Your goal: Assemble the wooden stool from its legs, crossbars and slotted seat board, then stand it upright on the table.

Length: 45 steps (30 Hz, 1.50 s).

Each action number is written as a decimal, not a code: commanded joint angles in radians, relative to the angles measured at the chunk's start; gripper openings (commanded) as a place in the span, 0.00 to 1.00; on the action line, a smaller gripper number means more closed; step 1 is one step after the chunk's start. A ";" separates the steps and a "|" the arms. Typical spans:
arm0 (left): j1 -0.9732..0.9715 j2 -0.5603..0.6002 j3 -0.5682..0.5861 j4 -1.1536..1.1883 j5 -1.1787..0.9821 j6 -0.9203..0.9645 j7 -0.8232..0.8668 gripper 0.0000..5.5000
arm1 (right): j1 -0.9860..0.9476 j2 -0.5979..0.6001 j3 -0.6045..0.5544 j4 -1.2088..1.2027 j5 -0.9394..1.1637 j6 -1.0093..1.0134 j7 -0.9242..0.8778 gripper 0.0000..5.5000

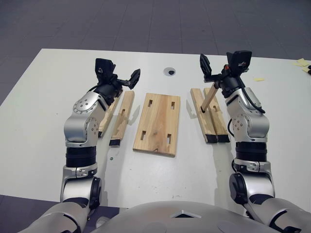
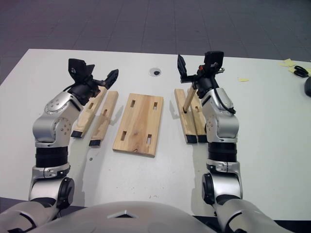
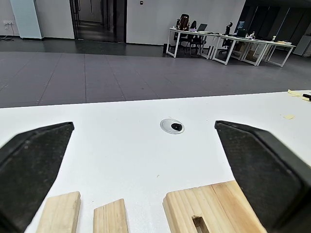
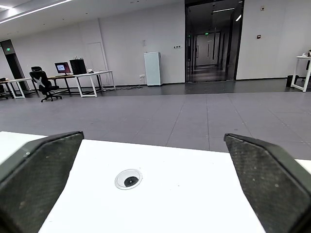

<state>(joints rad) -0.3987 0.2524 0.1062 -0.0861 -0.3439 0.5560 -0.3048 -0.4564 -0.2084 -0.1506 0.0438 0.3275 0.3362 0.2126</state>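
Note:
The slotted seat board (image 1: 156, 124) lies flat at the table's middle, four slots facing up. Two wooden legs (image 1: 120, 118) lie side by side to its left, partly hidden under my left arm. My left gripper (image 1: 119, 73) hovers open above their far ends, nothing between its fingers (image 3: 34, 165). Two more legs (image 1: 210, 116) lie to the right of the board. A thin crossbar (image 1: 209, 98) stands tilted in a slot of the inner right leg, its top end under my right wrist. My right gripper (image 1: 222, 63) is open above it, and its fingers (image 4: 272, 179) are spread wide and empty.
A round cable grommet (image 1: 169, 71) sits in the white table beyond the board. Yellow paper notes (image 1: 301, 62) and a dark object (image 2: 307, 86) lie at the far right edge. Bare tabletop stretches in front of the board.

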 commanded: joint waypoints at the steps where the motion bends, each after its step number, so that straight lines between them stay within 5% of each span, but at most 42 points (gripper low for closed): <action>1: -0.016 -0.001 -0.005 0.008 0.011 -0.005 0.006 0.98 | -0.076 -0.008 -0.028 -0.017 0.024 0.022 -0.008 0.98; 10: -0.014 -0.002 -0.004 0.010 0.011 -0.010 0.006 0.98 | -0.233 -0.050 -0.084 -0.066 0.062 0.047 -0.027 0.98; 18: 0.010 -0.012 -0.007 -0.006 0.008 -0.004 0.018 0.98 | 0.103 0.007 0.106 0.198 -0.042 0.091 0.073 0.98; 36: 0.059 -0.039 -0.014 -0.049 0.001 0.009 0.049 0.98 | -0.033 0.094 -0.271 -0.162 0.475 0.158 -0.078 0.98; 45: 0.057 -0.042 -0.018 -0.042 0.005 0.006 0.051 0.98 | 0.007 0.054 -0.053 -0.207 0.289 0.140 -0.075 0.98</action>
<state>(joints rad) -0.3346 0.2103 0.0929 -0.1328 -0.3456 0.5559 -0.2543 -0.5003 -0.1551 -0.2735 -0.1879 0.6845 0.4914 0.1215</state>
